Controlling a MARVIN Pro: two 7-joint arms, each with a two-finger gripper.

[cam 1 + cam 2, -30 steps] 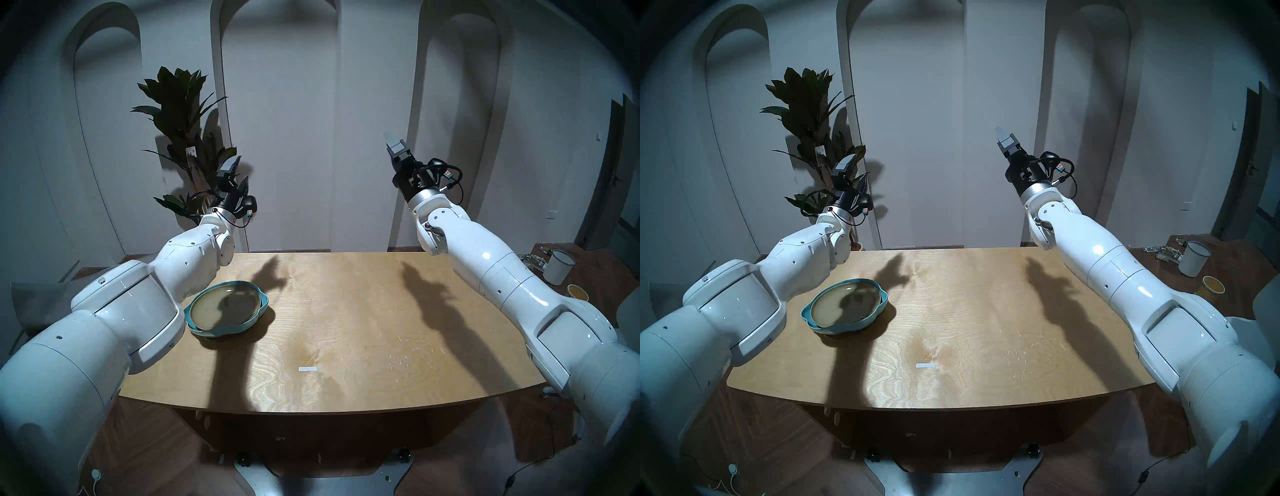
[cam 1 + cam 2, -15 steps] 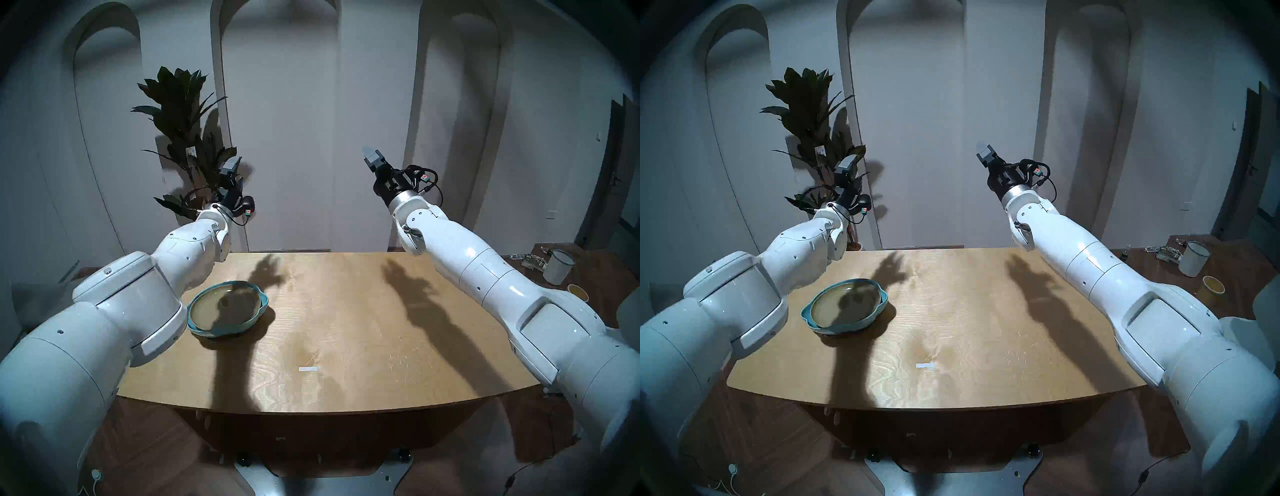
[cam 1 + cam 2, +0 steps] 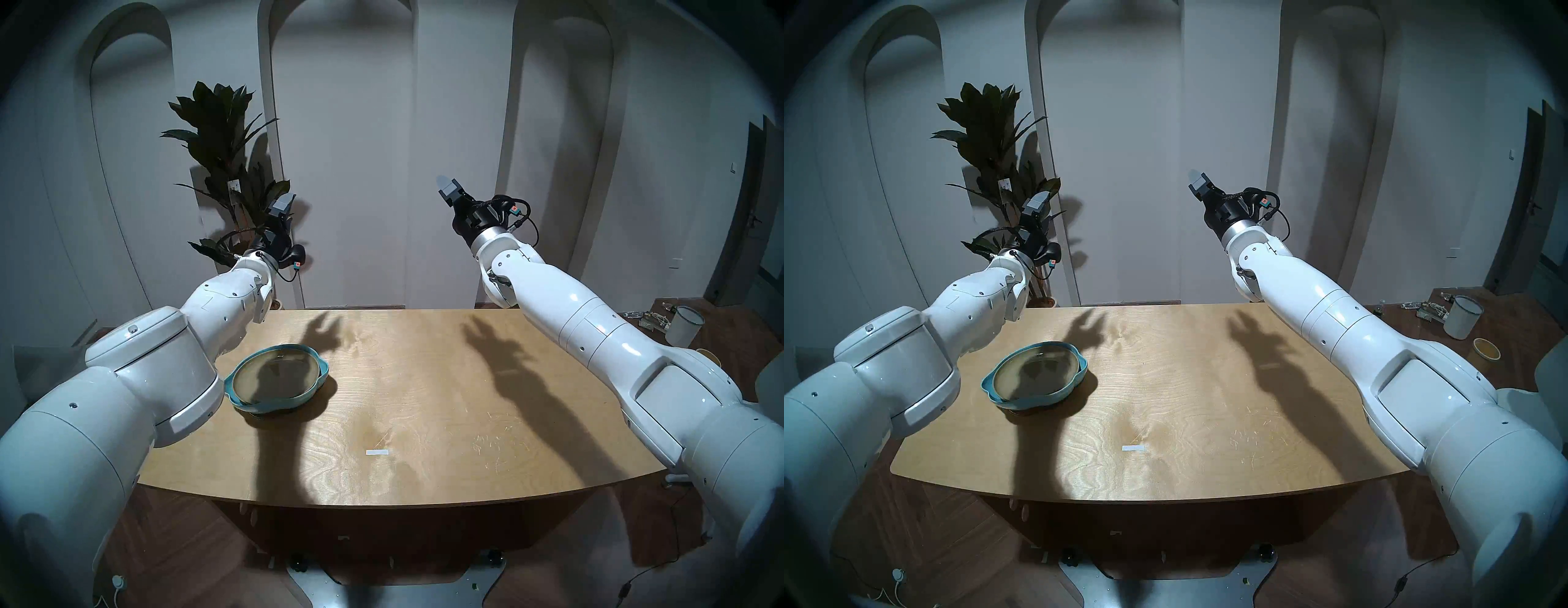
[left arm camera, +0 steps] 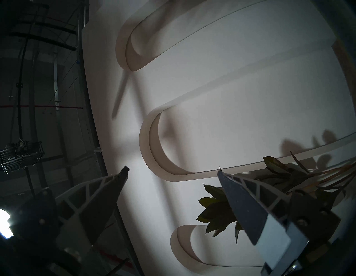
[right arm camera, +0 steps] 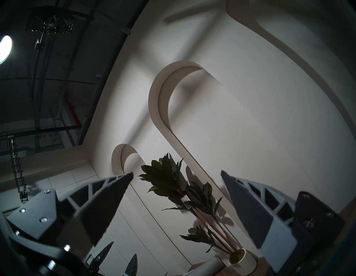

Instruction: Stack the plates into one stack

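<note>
The plates stand in one stack on the left half of the wooden table (image 3: 424, 373). A plain olive-beige plate (image 3: 275, 375) (image 3: 1034, 375) lies on top inside a sky-blue lobed plate (image 3: 321, 370) (image 3: 987, 387). A thin amber-brown edge (image 3: 1018, 411) shows under the blue one. My left gripper (image 3: 283, 207) (image 3: 1037, 204) (image 4: 172, 170) is raised high beyond the table's far left edge, open and empty, facing the wall. My right gripper (image 3: 446, 187) (image 3: 1197, 180) (image 5: 177, 173) is also raised over the far edge, open and empty.
A tall potted plant (image 3: 225, 140) (image 5: 173, 185) stands behind the table's far left corner, close to my left gripper. A small white tape strip (image 3: 377, 452) lies near the table's front middle. A white bucket (image 3: 684, 327) and a yellow cup (image 3: 707, 356) stand on the floor at the right.
My right arm has swung inward to the left and its gripper has come down a little. My left forearm has shifted slightly left. Both grippers stay open; the stack has not moved.
</note>
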